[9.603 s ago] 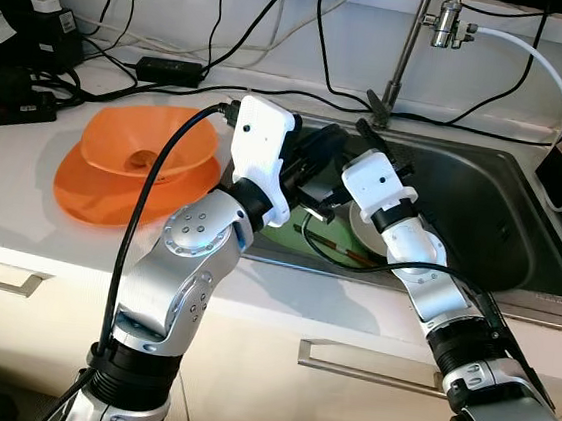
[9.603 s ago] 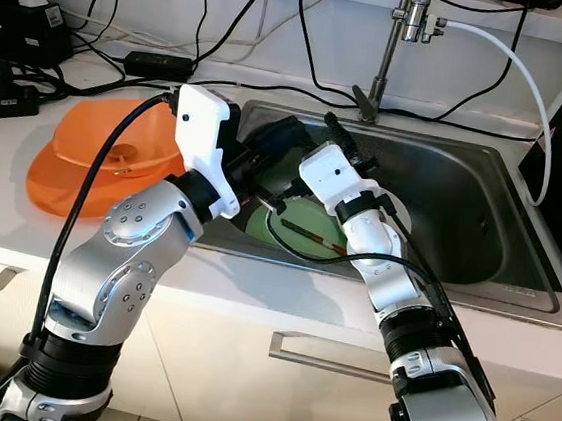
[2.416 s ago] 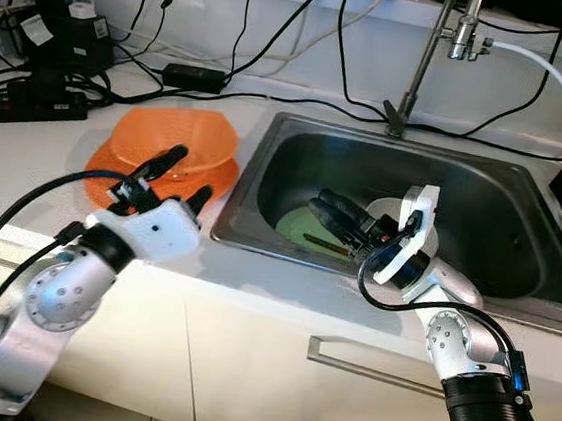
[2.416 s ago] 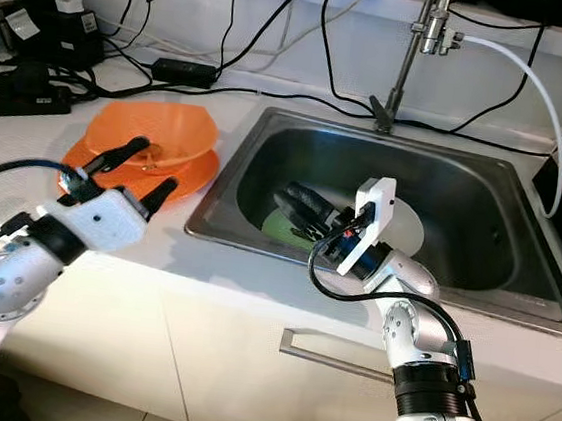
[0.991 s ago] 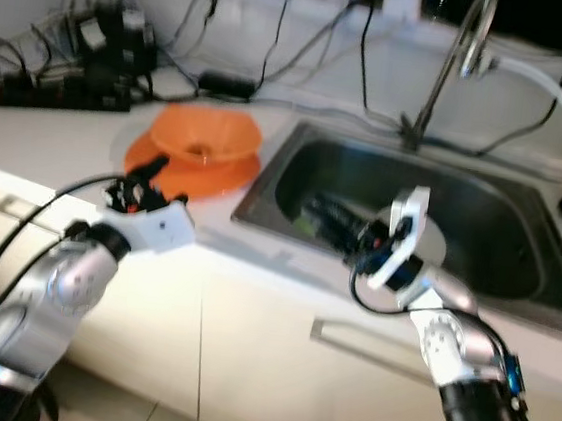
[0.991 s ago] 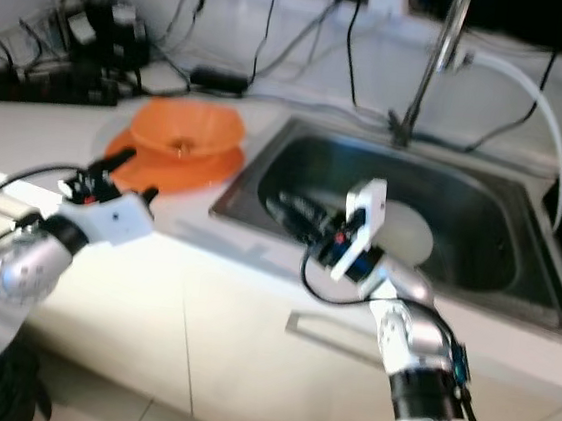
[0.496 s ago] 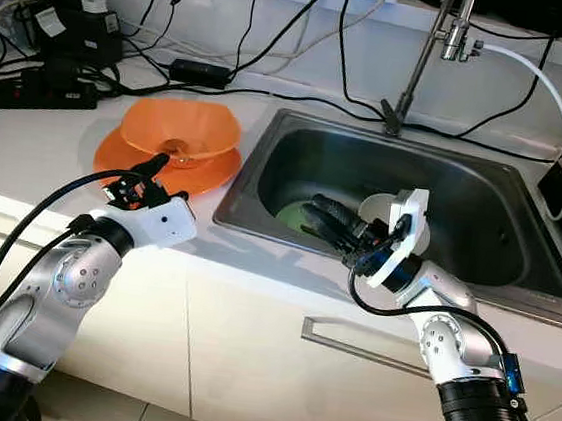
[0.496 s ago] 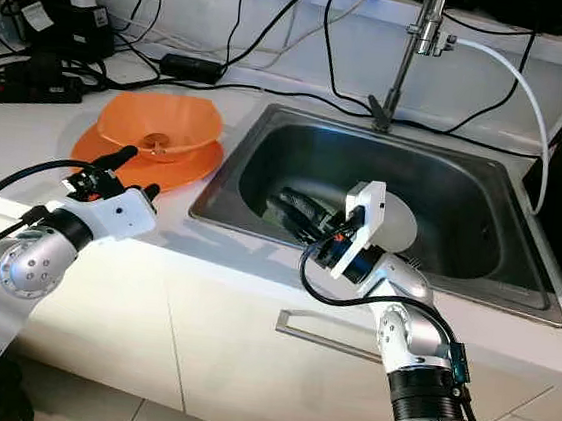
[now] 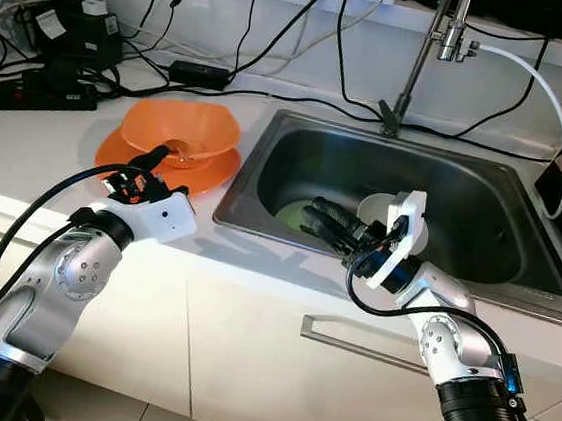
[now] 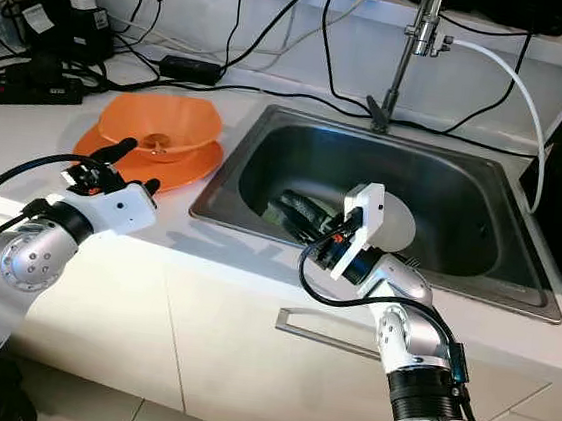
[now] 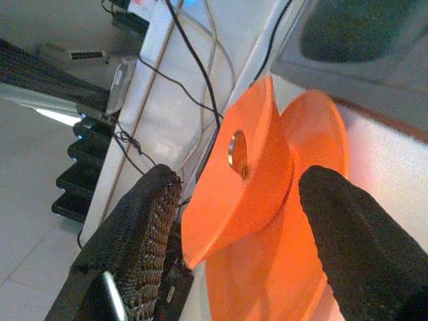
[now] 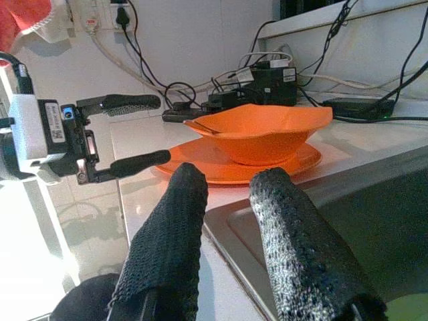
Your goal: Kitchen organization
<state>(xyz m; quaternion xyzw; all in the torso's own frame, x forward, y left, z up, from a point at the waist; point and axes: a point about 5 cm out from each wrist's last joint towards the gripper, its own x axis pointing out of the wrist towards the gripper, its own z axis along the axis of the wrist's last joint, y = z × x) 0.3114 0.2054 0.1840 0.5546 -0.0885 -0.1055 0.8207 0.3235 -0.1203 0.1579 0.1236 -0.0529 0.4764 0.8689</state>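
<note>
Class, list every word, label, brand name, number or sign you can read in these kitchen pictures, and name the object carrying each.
No text can be read.
White labels on the black power adapters: print too small.
White label on the left gripper housing: blurred.

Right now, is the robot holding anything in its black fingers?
No, nothing. The left gripper is open, pointing at the orange plastic bowl on the white counter. The right gripper is open and empty over the steel sink.
</note>
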